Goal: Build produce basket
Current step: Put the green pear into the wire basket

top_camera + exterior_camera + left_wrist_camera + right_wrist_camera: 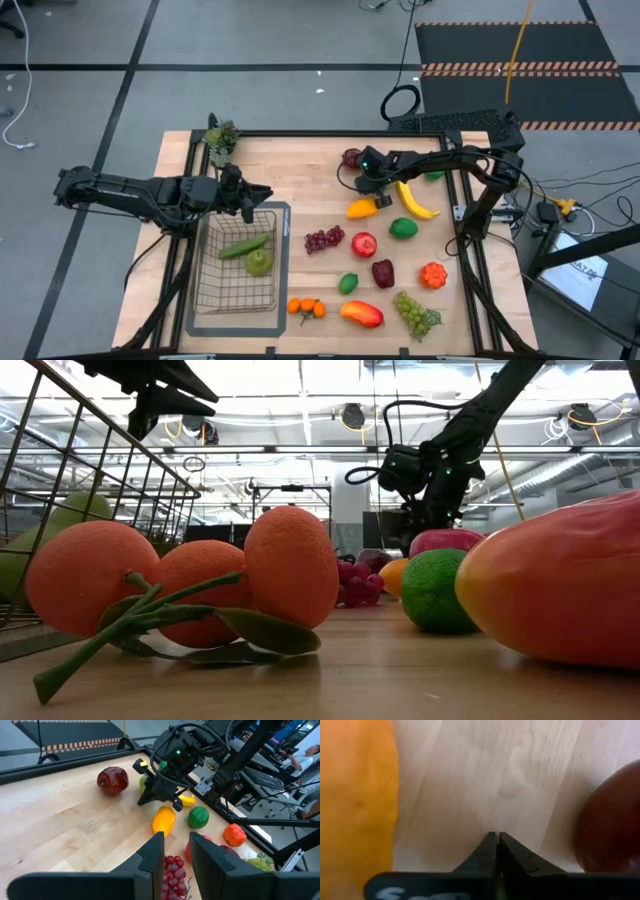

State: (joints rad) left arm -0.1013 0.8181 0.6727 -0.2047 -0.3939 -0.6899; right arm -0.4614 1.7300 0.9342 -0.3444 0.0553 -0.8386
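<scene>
Hovering right tool (377, 192) pinched empty beside yellow mango (361, 208), left tool (262, 195) slightly parted over basket (236, 290)

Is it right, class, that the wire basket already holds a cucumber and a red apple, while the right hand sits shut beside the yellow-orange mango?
Not quite. The high view shows the basket holding the cucumber and a green fruit, not a red apple. The rest stands: the right hand is shut on nothing, down by the yellow-orange mango.
</scene>
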